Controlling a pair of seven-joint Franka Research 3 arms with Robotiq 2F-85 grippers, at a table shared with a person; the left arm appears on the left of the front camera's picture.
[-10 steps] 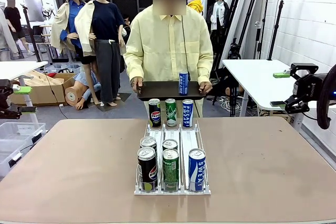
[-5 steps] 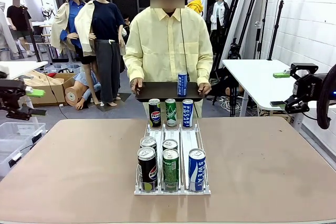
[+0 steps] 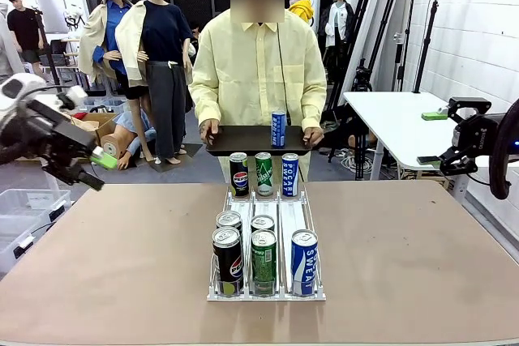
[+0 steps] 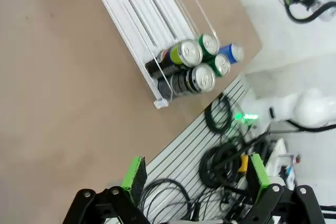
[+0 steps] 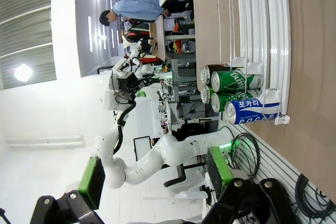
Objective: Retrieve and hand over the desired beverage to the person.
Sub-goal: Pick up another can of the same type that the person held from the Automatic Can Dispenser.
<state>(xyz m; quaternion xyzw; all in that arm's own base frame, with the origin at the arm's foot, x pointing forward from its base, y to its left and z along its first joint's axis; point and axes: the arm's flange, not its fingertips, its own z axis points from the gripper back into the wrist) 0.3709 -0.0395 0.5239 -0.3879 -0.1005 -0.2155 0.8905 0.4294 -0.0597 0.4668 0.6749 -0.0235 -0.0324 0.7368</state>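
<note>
Left hand [image 4: 198, 176]: pads apart, nothing between them. It hangs near the left edge of the table [image 3: 122, 265], and its wrist camera looks across at the rack [image 3: 293, 215]. Reads as an approach posture, not a grasp.
Right hand [image 5: 156, 178]: pads also apart and empty, held well off to the right, clear of the work area.

The rack sits mid-table, on the robot's side. Cans crowd its near end against the front stop: black can [image 3: 227, 258], green can [image 3: 263, 261] and blue can [image 3: 304, 261] in front. Two more stand behind, in the left and middle lanes. The right lane behind the blue can is bare. Judgement: the lanes feed forward so the front can is always reachable.

Just past the rack, a row of three cans [image 3: 264, 173] stands upright, one of each colour; probably samples.

Beyond the table, the person [image 3: 259, 70] holds a black tray [image 3: 243, 142] level in both hands, with a matching blue can [image 3: 278, 129] upright on it. Judgement: blue is the drink wanted. The target is then the blue can at the front of the right lane, not yet touched.
</note>
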